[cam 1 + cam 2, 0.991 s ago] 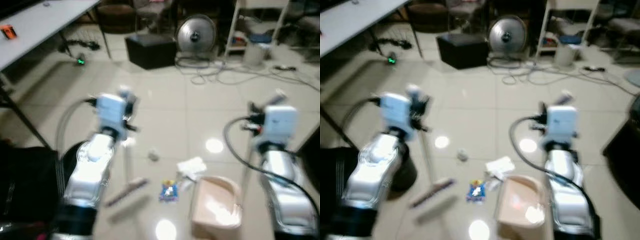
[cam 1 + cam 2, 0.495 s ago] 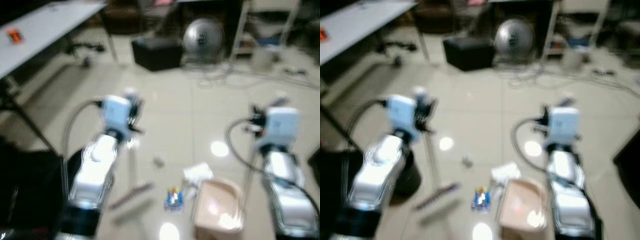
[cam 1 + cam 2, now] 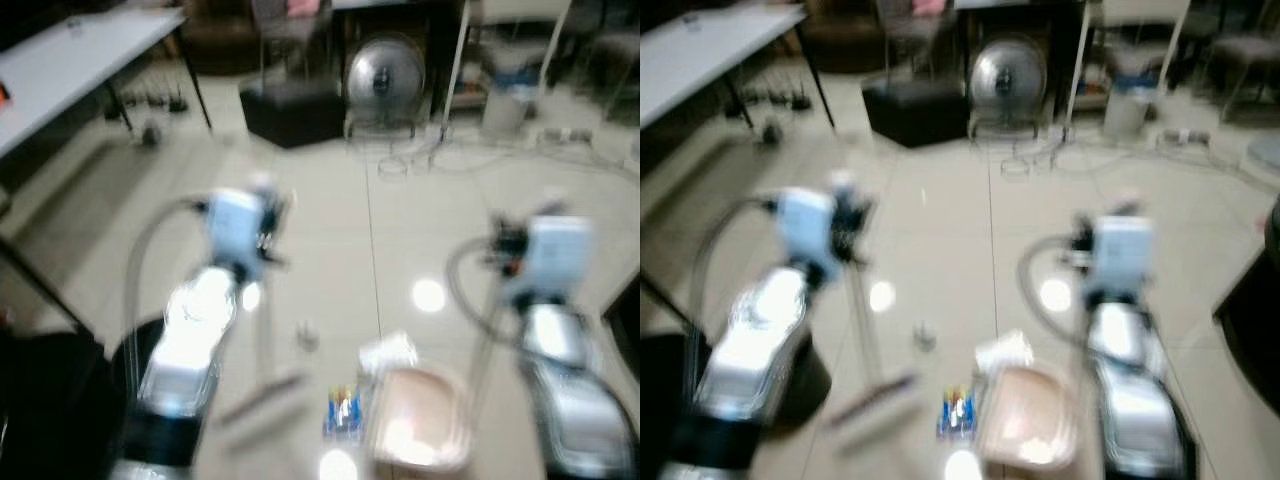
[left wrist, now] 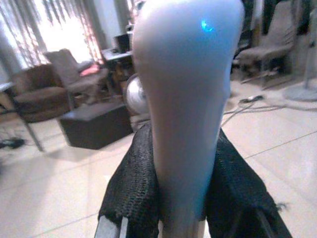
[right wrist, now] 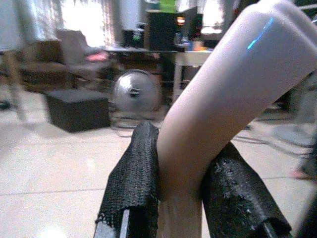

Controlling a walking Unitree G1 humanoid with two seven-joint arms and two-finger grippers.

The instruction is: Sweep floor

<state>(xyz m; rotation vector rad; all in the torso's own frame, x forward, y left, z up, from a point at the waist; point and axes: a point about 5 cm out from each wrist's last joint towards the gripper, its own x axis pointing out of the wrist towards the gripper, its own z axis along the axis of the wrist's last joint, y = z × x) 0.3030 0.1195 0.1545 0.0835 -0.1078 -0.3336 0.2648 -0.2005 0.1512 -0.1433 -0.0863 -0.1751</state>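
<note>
The picture is blurred by motion. My left gripper (image 4: 182,210) is shut on the pale rounded top of the broom handle (image 4: 187,99). The handle runs down to the brush head (image 3: 262,392) on the tiled floor. My right gripper (image 5: 181,201) is shut on the pinkish dustpan handle (image 5: 218,104). The pink dustpan (image 3: 415,428) rests on the floor in front of my right arm. Litter lies between brush and pan: a blue and yellow wrapper (image 3: 342,410), white crumpled paper (image 3: 386,352) and a small grey scrap (image 3: 307,336).
A black box (image 3: 295,106) and a round floor fan (image 3: 383,72) stand ahead, with loose cables (image 3: 450,150) on the tiles. A white table (image 3: 70,60) is at the far left, shelving (image 3: 510,55) at the back right. A dark object (image 3: 50,400) sits low left.
The whole picture has swayed and blurred, so the camera has moved. Both grippers keep their hold, and the broom, the dustpan and the litter sit much as before.
</note>
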